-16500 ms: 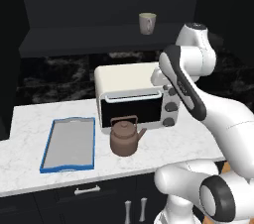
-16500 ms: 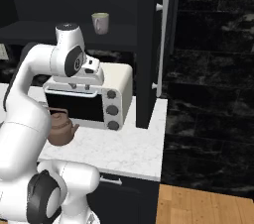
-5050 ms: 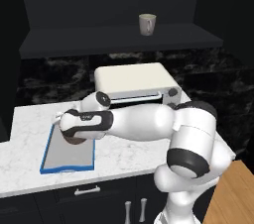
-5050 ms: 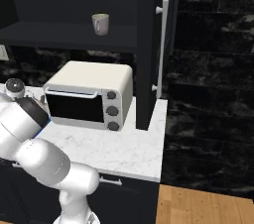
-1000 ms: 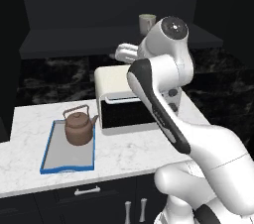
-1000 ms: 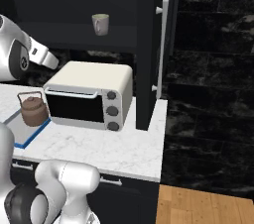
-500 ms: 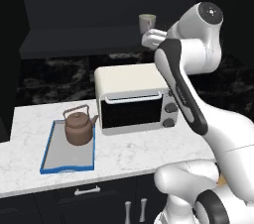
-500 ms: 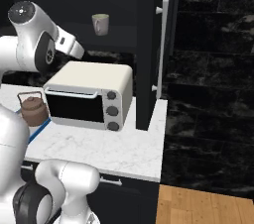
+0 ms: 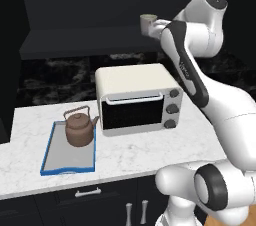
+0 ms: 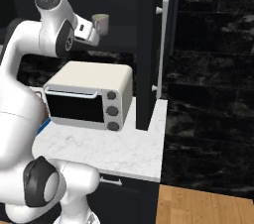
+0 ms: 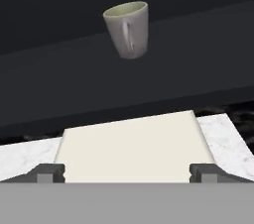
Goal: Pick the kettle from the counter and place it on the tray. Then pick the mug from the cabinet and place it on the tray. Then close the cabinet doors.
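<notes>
**A:** Left base view, nearest first: what has changed on the counter (image 9: 150,152)?

**B:** The kettle (image 9: 80,128) now sits upright on the grey floor of the tray (image 9: 48,159), inside the blue rim, just left of the toaster oven (image 9: 137,99). A few seconds ago the arm was stretched low over that tray; by a second ago it had lifted clear, and it has since swung up and to the right toward the cabinet (image 9: 90,15). The first step of the task looks finished.

**A:** And the gripper (image 9: 151,26)?

**B:** Its jaws are spread wide and carry nothing. In the hand view the two tips sit far apart at the bottom, with the oven's cream top between them.

**A:** What is in the cabinet?

**B:** On its dark shelf, one mug (image 11: 127,28), upright, handle toward the hand. It lies ahead of the gripper and apart from it, so the reach is begun but no grasp is made. The door (image 10: 149,49) with its silver bar handle stands open.
</notes>
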